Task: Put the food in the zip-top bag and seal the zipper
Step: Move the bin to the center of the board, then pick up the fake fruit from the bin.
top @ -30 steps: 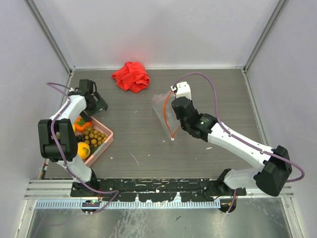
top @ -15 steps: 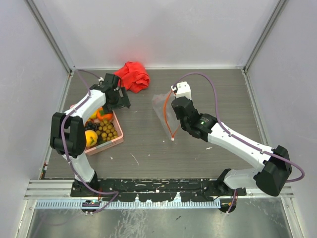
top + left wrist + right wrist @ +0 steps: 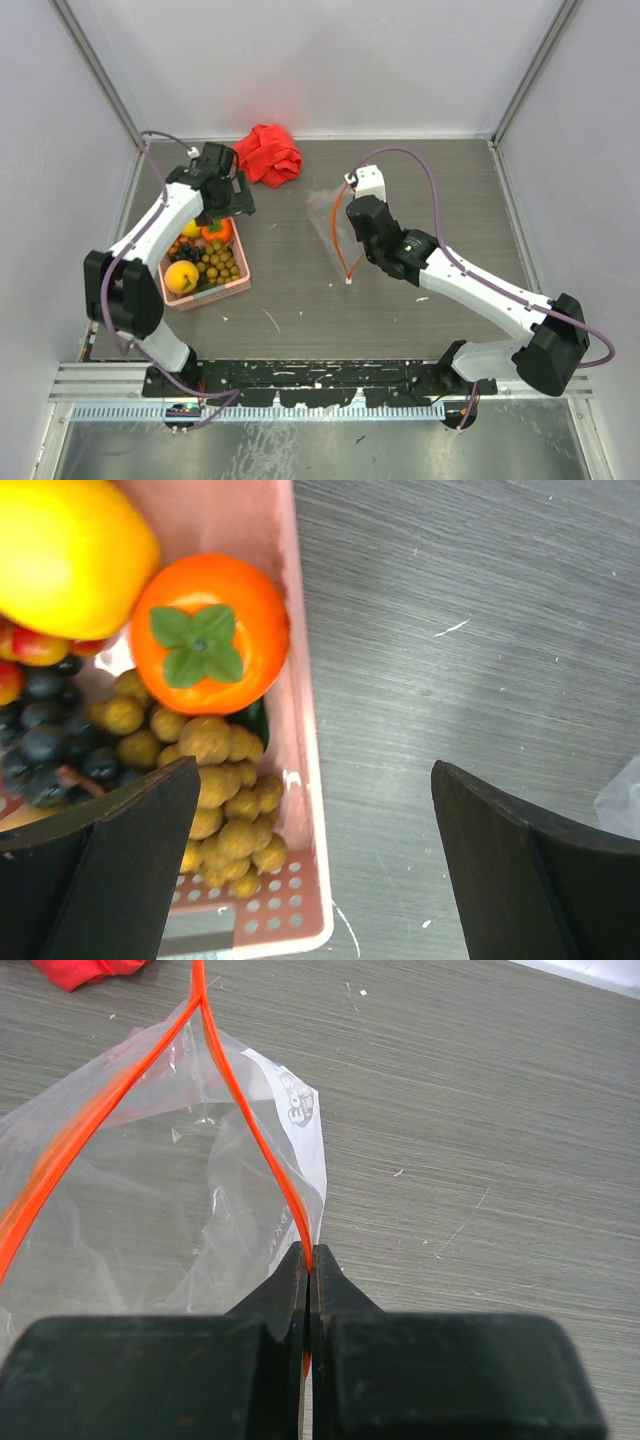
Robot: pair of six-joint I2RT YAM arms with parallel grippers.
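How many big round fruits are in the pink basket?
3. The orange sits at the basket's far end, the lemon beside it, another yellow fruit at the near end. The left arm may hide more.

Down at the near edge, the right gripper [image 3: 310,1272] has its two black fingers pressed together on the zipper [image 3: 262,1150], pinching one side of the orange-red strip. That side runs up and away to meet the other at the far corner, and between there and here the two stand well apart (the mouth gapes wide). The zip-top bag [image 3: 140,1210] is clear and crinkled, with a white printed patch beside the pinched strip. Around it spreads the grey, grained table [image 3: 480,1110]. A scrap of red cloth [image 3: 85,970] peeks in at the far left.
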